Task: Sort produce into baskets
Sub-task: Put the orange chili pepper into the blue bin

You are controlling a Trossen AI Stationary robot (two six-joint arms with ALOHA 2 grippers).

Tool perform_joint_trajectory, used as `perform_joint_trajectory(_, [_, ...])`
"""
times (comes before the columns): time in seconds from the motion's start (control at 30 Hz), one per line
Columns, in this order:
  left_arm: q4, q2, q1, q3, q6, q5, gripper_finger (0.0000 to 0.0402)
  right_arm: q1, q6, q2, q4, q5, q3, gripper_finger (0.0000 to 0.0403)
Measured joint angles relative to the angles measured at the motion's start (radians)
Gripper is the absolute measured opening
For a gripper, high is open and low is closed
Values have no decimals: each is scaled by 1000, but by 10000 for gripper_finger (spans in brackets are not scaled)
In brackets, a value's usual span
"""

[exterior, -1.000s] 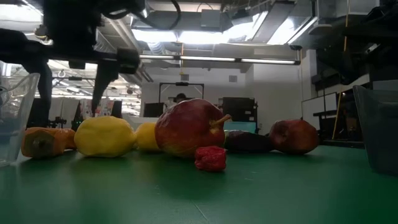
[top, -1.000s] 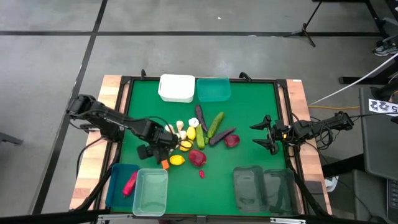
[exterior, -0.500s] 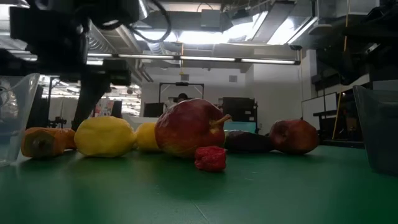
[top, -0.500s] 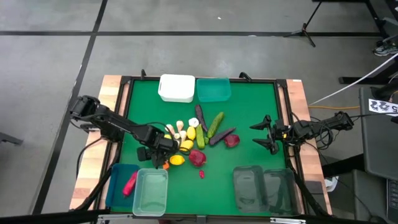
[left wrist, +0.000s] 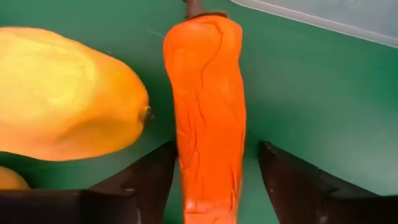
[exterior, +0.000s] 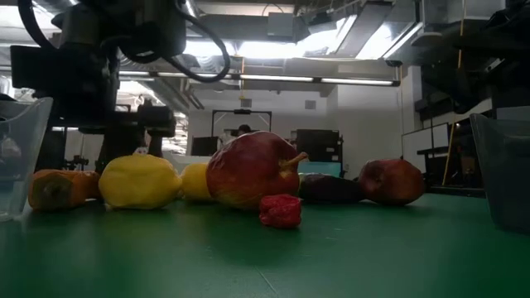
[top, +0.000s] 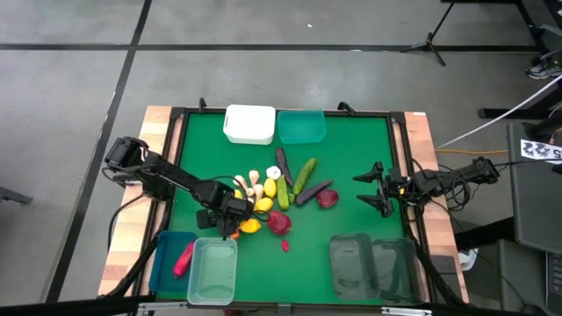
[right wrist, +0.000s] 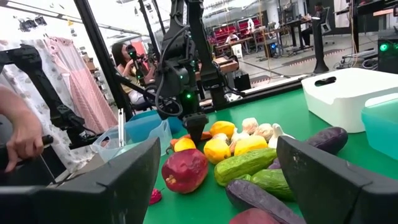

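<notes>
At about eight o'clock from the middle of the green table point(top: 351, 158), the left gripper point(top: 230, 227) is down over the near-left edge of the produce pile point(top: 277, 195), with the carrot point(left wrist: 208, 112) lying between its two fingers point(left wrist: 146, 180). The wrist view shows small gaps on both sides of the carrot, so the fingers are spread around it and not yet pinching. The step in hand looks like picking up that carrot. The next move, as I judge it, is to close on it, lift it clear of the lemon point(left wrist: 65, 93) just beside it, and carry it to one of the near-left bins: the blue basket point(top: 169, 254), which already holds a red piece, or the clear basket point(top: 213, 270) at about six o'clock from the gripper.

Toward three o'clock, the right gripper point(top: 379, 190) waits near the table's right rim, its fingers spread wide and holding nothing, well apart from the pile.

The high view alone shows the whole layout: white basket point(top: 249, 124) and teal basket point(top: 302, 125) at twelve o'clock, two dark baskets point(top: 373, 263) at about five. It hides the carrot under the arm. The low view shows the carrot lying flat beside the lemon and the apple point(exterior: 252, 170). The right wrist view shows people in the room beyond.
</notes>
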Motion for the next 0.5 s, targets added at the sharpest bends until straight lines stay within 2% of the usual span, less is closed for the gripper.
perform_joint_trajectory(0.3, [-6, 1, 0, 5, -53, -67, 90, 0, 0, 0, 0, 1, 0, 321])
perform_joint_trajectory(0.4, [-12, 2, 1, 19, -96, -139, 71, 0, 0, 0, 0, 1, 0, 321])
perform_joint_trajectory(0.5, [-8, 3, 2, 38, -132, -233, 73, 0, 0, 0, 0, 1, 0, 321])
